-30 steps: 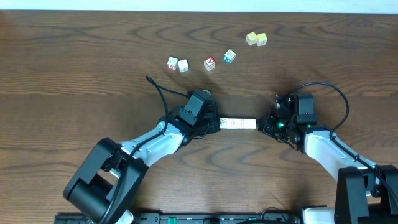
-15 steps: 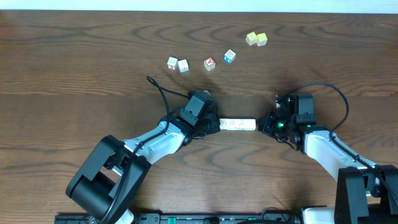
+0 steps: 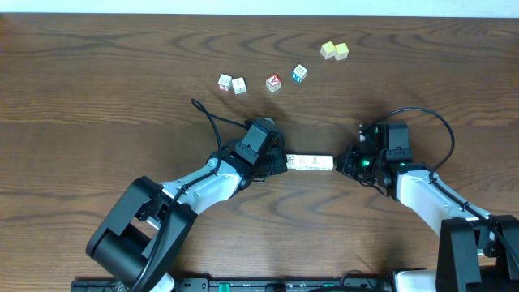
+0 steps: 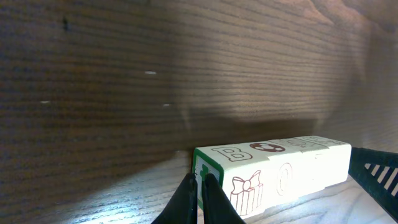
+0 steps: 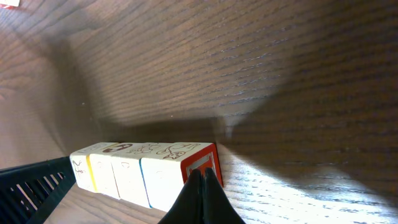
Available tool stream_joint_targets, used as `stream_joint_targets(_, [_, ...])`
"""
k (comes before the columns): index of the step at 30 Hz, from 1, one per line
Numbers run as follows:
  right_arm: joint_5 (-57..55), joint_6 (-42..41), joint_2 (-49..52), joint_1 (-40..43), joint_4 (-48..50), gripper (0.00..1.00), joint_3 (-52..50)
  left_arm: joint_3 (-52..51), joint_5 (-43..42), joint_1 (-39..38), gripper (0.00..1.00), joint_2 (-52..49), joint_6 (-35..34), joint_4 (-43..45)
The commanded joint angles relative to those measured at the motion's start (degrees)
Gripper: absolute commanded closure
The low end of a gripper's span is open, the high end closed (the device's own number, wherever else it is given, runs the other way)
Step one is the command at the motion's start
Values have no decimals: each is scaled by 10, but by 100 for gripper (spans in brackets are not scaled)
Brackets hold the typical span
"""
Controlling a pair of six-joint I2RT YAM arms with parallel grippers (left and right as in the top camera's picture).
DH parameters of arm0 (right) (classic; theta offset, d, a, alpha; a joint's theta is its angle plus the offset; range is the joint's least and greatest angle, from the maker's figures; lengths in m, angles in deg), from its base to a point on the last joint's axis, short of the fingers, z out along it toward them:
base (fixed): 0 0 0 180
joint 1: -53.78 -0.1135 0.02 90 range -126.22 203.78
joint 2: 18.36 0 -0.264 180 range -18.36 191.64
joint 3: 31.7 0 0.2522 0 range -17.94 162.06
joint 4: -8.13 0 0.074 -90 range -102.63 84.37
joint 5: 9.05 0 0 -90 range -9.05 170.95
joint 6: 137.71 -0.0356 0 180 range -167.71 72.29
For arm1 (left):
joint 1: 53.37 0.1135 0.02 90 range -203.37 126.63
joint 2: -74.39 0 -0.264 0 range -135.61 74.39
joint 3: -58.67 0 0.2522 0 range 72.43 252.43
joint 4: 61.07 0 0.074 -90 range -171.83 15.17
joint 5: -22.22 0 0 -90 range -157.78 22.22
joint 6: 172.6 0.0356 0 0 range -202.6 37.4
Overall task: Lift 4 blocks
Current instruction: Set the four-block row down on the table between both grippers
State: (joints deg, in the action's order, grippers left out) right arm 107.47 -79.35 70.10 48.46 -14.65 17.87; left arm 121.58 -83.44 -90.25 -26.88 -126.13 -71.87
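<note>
Four cream blocks (image 4: pixel 273 168) sit end to end in one straight row across the lower right of the dark wood-grain surface (image 4: pixel 124 74). The left jaws are closed together, their dark fingertips (image 4: pixel 183 205) pressed against the row's near end face, which has a green border. The nearest block shows a brown "B" on top and a bow-tied gift box on its side. A black part with pale slanted bars (image 4: pixel 373 171) meets the row's far end.
</note>
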Motion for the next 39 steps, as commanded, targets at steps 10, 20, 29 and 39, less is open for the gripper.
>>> stream_joint_targets(10, [80,0,2,-30,-9,99,0,17,-41,-24,93,-6,-5,1])
stream_joint_targets(20, [74,0,2,-30,-9,99,0,17,-42,-24,93,-6,-5,-8])
stream_joint_targets(29, [56,0,2,-30,-11,93,0,17,-41,-24,92,-6,0,-10])
stream_joint_targets(39, [17,0,2,-30,-26,87,0,17,9,-24,93,-6,4,-38])
